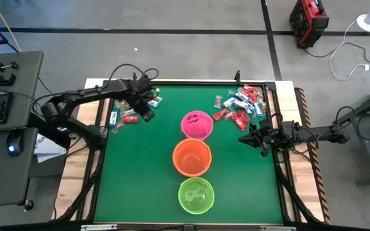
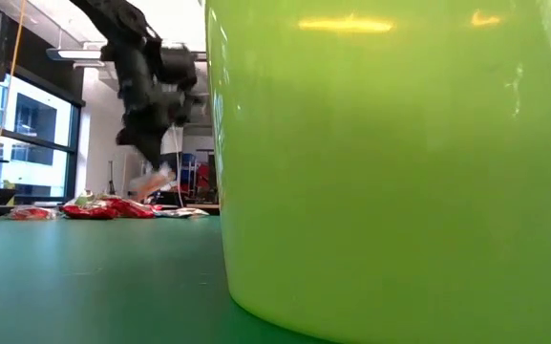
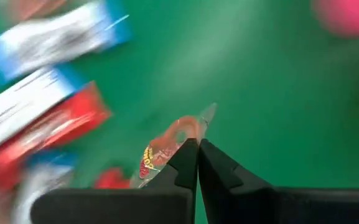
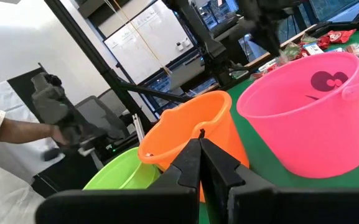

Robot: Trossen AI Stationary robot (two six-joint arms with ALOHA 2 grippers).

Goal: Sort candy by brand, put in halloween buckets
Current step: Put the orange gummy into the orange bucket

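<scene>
the left gripper (image 3: 198, 149) has its fingers pinched together on the edge of an orange-red wrapped candy (image 3: 167, 146), whose long axis runs diagonally away from the tips over the green mat (image 1: 140, 173). around it lies the left pile of candy (image 1: 130, 112): blue-and-white and red packets just beside the gripper. the coming move turns on where the buckets lie from here: the pink bucket (image 1: 197, 125) is nearest the left arm, with the orange bucket (image 1: 192, 158) and the lime green bucket (image 1: 196, 196) in a row beyond it. the right gripper (image 1: 252, 136) hangs closed and empty near the pink bucket, by the right pile (image 1: 241, 106). the brand print on the held wrapper is blurred, so i cannot tell which bucket suits it.
</scene>
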